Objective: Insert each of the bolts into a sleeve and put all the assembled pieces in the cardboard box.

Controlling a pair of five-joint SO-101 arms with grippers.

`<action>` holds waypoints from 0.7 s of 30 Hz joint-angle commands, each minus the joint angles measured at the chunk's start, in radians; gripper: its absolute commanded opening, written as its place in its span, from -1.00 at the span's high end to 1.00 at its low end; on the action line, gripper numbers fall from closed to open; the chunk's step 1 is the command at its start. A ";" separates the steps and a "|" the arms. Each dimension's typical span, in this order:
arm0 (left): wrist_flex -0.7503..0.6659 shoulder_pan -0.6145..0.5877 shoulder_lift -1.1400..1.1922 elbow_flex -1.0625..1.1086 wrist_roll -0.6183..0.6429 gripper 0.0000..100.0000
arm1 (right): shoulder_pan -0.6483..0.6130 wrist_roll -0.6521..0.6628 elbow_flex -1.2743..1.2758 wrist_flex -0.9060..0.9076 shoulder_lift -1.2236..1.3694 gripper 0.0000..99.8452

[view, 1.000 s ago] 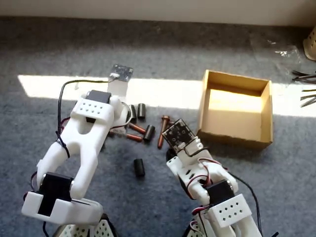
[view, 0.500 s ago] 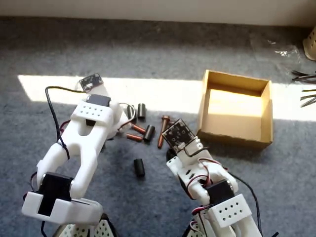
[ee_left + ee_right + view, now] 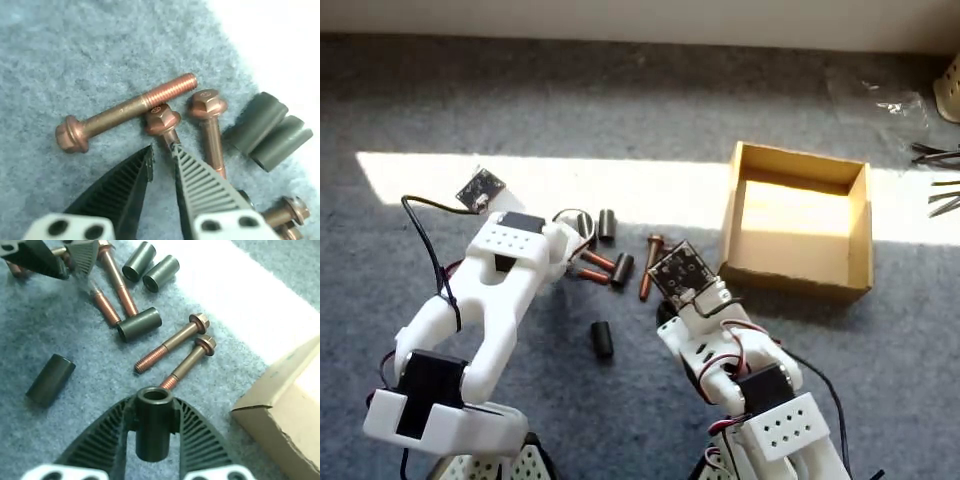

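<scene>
Carpet [image 3: 650, 110] lay bare around the cardboard box [image 3: 790, 272] in the high view. The box sat open-topped in a band of sunlight, to the right of the scattered parts and just beyond the right arm. A lone sleeve [image 3: 602, 339] lay apart from the cluster, between the two arms.

In the left wrist view, the left gripper [image 3: 162, 149] hung low over the nearest bolt [image 3: 163, 121], its fingers parted by a narrow gap. The bolt's shank ran from the hex head toward one fingertip; contact could not be judged. A longer bolt [image 3: 127, 111] lay just beside it, threaded end toward the sunlit strip.

In the right wrist view, the right gripper [image 3: 154, 404] was clamped on a dark sleeve [image 3: 152, 437], bore facing the camera and long axis along the fingers. Two bolts [image 3: 175, 340] lay side by side ahead, threaded ends toward the gripper.
</scene>
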 commanded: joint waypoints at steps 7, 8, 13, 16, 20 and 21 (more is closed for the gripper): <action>-0.109 -0.005 -0.007 0.028 0.006 0.84 | 0.012 0.009 -0.008 -0.025 -0.018 0.99; -0.109 -0.005 -0.007 0.028 0.006 0.84 | 0.012 0.009 -0.008 -0.025 -0.018 0.99; -0.109 -0.005 -0.005 0.028 0.006 0.84 | 0.012 0.009 -0.008 -0.025 -0.018 0.99; -0.121 -0.004 -0.005 0.033 -0.014 0.70 | 0.012 0.009 -0.008 -0.025 -0.018 0.99; -0.150 0.001 -0.005 0.065 -0.020 0.33 | 0.012 0.009 -0.008 -0.025 -0.018 0.99; -0.164 0.001 -0.005 0.076 -0.009 0.26 | 0.012 0.009 -0.008 -0.025 -0.018 0.99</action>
